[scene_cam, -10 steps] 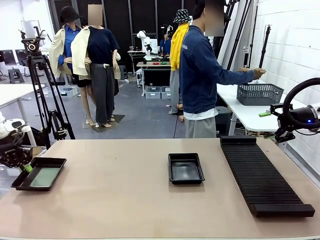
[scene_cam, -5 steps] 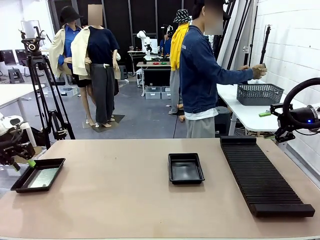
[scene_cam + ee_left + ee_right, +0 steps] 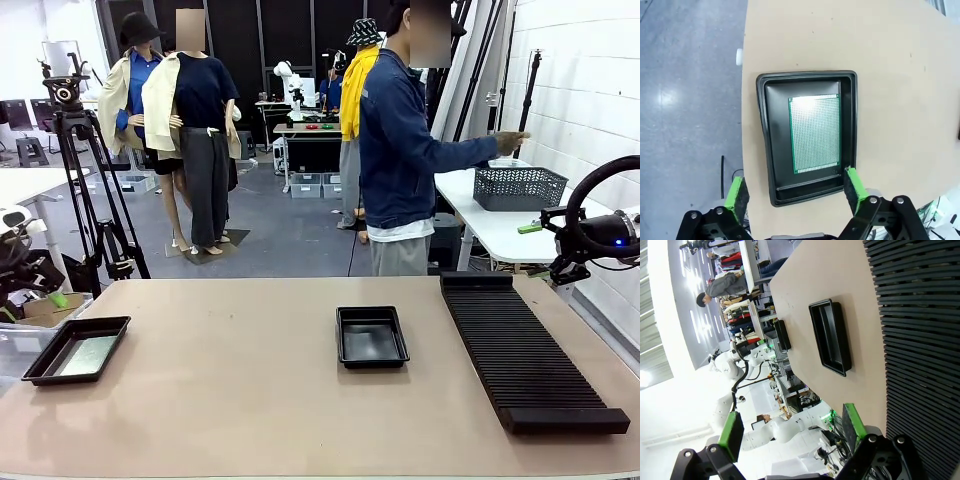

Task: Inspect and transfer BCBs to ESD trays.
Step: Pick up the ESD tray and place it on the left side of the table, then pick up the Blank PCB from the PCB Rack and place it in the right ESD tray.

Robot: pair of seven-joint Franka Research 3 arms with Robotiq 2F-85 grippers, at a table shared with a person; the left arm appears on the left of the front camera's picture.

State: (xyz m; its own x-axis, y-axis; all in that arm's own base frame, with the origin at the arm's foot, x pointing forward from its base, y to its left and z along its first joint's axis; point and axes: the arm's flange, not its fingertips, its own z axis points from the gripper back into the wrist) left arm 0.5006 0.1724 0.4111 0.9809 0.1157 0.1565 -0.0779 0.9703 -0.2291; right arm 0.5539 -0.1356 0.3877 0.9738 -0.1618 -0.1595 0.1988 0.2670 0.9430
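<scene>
Table (image 3: 230, 400): tan top, long rack (image 3: 520, 350) on its right side.
Middle tray (image 3: 371, 343): bare floor.
Left tray (image 3: 761, 135): held one BCB (image 3: 815, 132), flat on its floor.
Left gripper (image 3: 792, 184): released, jaws wide above the tray's near rim.
Right gripper (image 3: 791, 422): released, nothing between.
Step tip: lift straight up and clear the rim; the board looked seated.
Hidden: board detail too fine to read; left arm cut off at the front-view edge.

This looks like a robotics lab or workshop: a camera tripod (image 3: 85, 190) stands on a bare grey floor (image 3: 290, 235), a plastic basket (image 3: 518, 187) sits on a white counter (image 3: 480, 228), and storage crates (image 3: 318, 185) lie beyond.
</scene>
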